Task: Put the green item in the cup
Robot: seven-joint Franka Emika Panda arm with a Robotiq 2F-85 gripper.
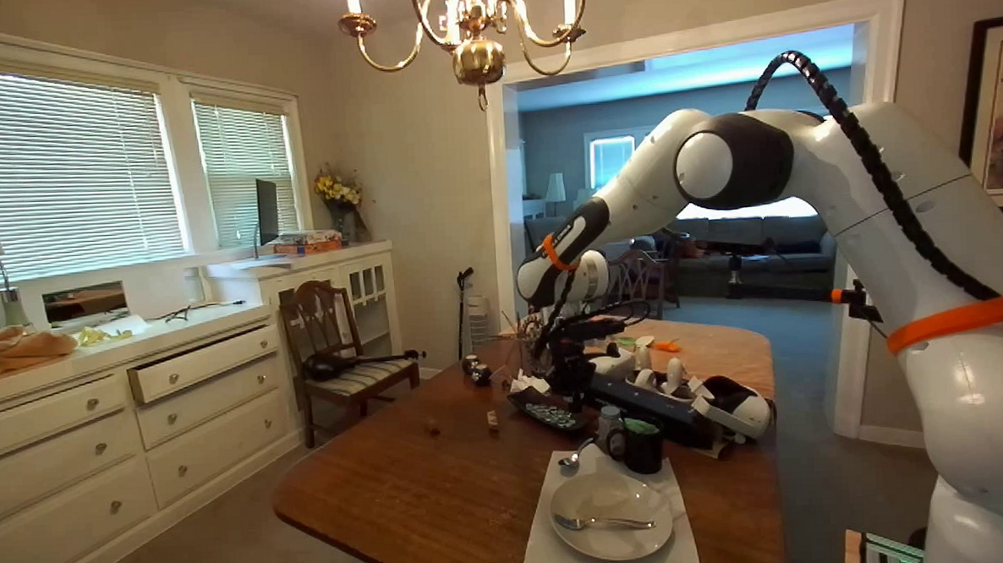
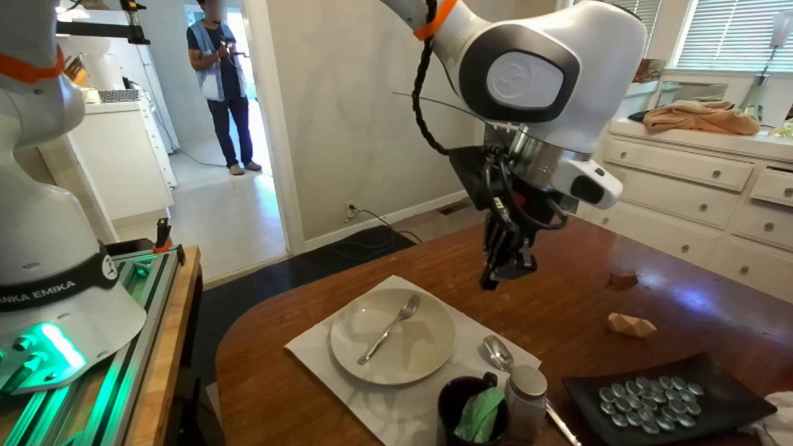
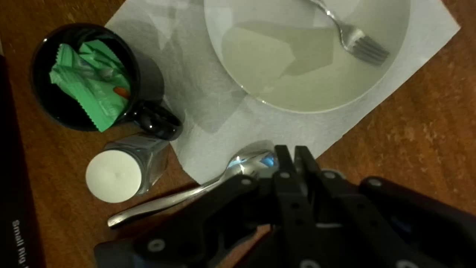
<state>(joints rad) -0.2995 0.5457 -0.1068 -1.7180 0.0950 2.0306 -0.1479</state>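
Crowded wooden table [image 1: 392,498]; black cup [image 3: 151,80] holds the green item [image 3: 91,82]

The table shows a rounded corner in both exterior views, and the robot arm [image 1: 649,173] reaches in above. A long dark box [image 1: 642,404] lies toward the table's right edge in an exterior view, just past the cup. A white paper sheet [image 3: 241,128] is spread near the table's end, with a plate [image 3: 260,56] on it and a black tray [image 2: 731,399] off it, near one corner. The gripper [image 3: 293,150] hangs near a corner of the sheet in the wrist view, its jaws drawn together to a thin slit. The upright cup stands at the sheet's edge; its wall and handle come between the fingertips and the green item in that view. A glass jar [image 3: 126,169] stands just beside that handle. A spoon [image 3: 240,169] lies with its bowl on the sheet and its handle off the edge, partly behind the gripper. A fork [image 3: 347,35] lies across the plate. The green item rests crinkled inside the cup, one serrated end reaching the rim. Smallest are the glass beads [image 2: 648,404], spread on the tray.
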